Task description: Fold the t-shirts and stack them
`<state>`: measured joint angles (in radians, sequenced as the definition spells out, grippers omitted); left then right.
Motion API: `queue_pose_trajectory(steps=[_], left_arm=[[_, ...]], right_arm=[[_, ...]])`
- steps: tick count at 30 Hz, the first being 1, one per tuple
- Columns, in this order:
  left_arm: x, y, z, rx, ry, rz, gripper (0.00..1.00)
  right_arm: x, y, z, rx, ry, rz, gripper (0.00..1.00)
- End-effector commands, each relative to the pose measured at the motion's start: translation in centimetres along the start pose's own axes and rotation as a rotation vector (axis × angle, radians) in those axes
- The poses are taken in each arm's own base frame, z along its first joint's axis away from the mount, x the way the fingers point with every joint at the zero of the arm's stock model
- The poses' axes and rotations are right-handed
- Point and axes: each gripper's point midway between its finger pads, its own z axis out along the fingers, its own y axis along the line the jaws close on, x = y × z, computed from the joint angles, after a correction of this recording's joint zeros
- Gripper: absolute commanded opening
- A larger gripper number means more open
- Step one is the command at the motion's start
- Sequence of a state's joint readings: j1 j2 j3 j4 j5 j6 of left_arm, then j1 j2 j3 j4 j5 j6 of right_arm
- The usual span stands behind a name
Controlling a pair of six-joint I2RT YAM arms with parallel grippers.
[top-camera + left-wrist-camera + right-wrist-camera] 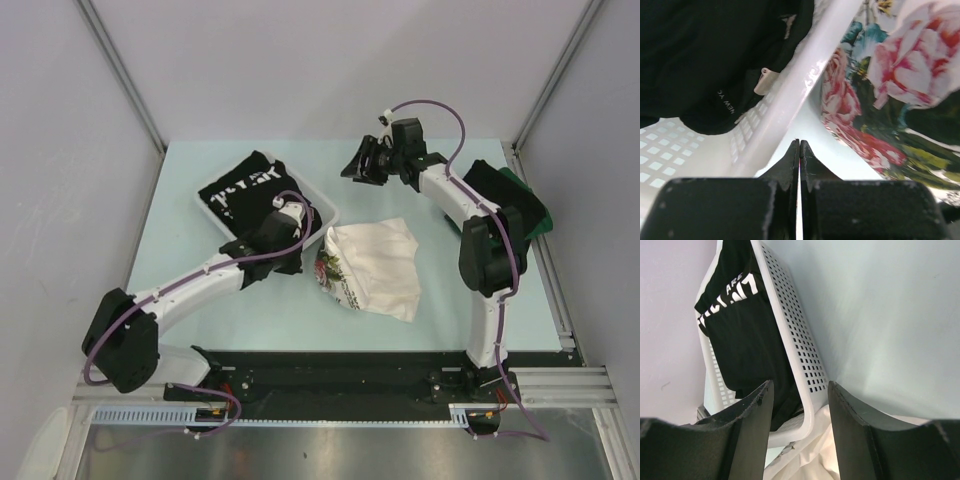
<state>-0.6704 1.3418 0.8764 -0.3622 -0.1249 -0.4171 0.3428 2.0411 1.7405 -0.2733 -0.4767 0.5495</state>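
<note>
A white tee with floral print (375, 265) lies crumpled on the table's middle. A black tee with white lettering (243, 188) lies in the white mesh basket (322, 212) at the back left. Folded black and dark green tees (515, 195) sit at the right edge. My left gripper (290, 245) is shut and empty, at the basket's near right rim, beside the floral tee. In the left wrist view the gripper (799, 142) is over the rim (805, 80), between the black tee (700, 60) and the floral tee (890, 90). My right gripper (356, 167) is open and empty, raised over the back middle.
The right wrist view shows the open gripper (800, 385) above the basket wall (800, 350), the lettered black tee (735, 315) and a white cloth edge (825, 460). Grey walls enclose the table on three sides.
</note>
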Motion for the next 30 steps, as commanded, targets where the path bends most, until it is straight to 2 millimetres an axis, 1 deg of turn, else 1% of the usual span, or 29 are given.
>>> queue_pose_trajectory(steps=[1,2,3,5,6,8,11,16,17,19,20,22,23,25,26,30], left_arm=[[-1.5,1.1,0.1,-0.093,-0.025,0.005,0.00],[-1.3,1.9,0.0,-0.142,-0.010,0.000,0.00],[-1.1,3.4,0.2,-0.231,-0.002,0.002,0.00],[-0.9,5.2,-0.2,-0.337,0.027,-0.024,0.00],[-0.8,6.4,0.0,-0.403,0.035,-0.022,0.00],[-0.4,7.9,-0.3,-0.477,0.067,-0.055,0.00],[-0.4,10.0,-1.2,-0.578,0.072,-0.097,0.00],[-0.8,13.0,-2.9,-0.683,0.039,-0.164,0.00],[-0.9,14.0,-3.4,-0.711,0.035,-0.187,0.00],[-1.1,15.3,-4.0,-0.749,0.022,-0.209,0.00],[-1.5,16.4,-4.5,-0.774,0.006,-0.225,0.00],[-1.7,17.3,-4.8,-0.781,-0.004,-0.236,0.00],[-2.2,18.1,-5.1,-0.780,-0.019,-0.250,0.00],[-2.8,18.8,-5.1,-0.776,-0.039,-0.249,0.00],[-3.4,19.4,-5.0,-0.774,-0.058,-0.246,0.00],[-4.8,20.2,-4.2,-0.757,-0.066,-0.228,0.00]], right_arm=[[-2.2,3.1,-2.4,-0.065,-0.067,-0.044,0.52],[-2.2,3.0,-2.5,-0.064,-0.066,-0.042,0.52],[-2.2,3.1,-2.5,-0.065,-0.067,-0.045,0.52],[-2.1,3.1,-2.6,-0.065,-0.067,-0.046,0.52],[-2.1,3.0,-2.7,-0.063,-0.067,-0.046,0.52],[-1.9,2.9,-2.8,-0.063,-0.062,-0.047,0.52],[-1.8,2.8,-3.0,-0.062,-0.064,-0.044,0.52],[-1.6,2.7,-2.9,-0.063,-0.061,-0.039,0.53],[-1.4,2.6,-2.9,-0.065,-0.057,-0.036,0.53],[-1.4,2.6,-2.9,-0.065,-0.057,-0.035,0.53],[-1.3,2.6,-2.9,-0.065,-0.057,-0.036,0.53],[-1.1,2.5,-3.0,-0.062,-0.054,-0.037,0.53],[-1.1,2.5,-3.1,-0.061,-0.055,-0.037,0.53],[-1.0,2.5,-3.2,-0.061,-0.053,-0.040,0.53],[-0.8,2.5,-3.1,-0.061,-0.050,-0.039,0.53],[-0.7,2.4,-3.3,-0.058,-0.045,-0.037,0.53]])
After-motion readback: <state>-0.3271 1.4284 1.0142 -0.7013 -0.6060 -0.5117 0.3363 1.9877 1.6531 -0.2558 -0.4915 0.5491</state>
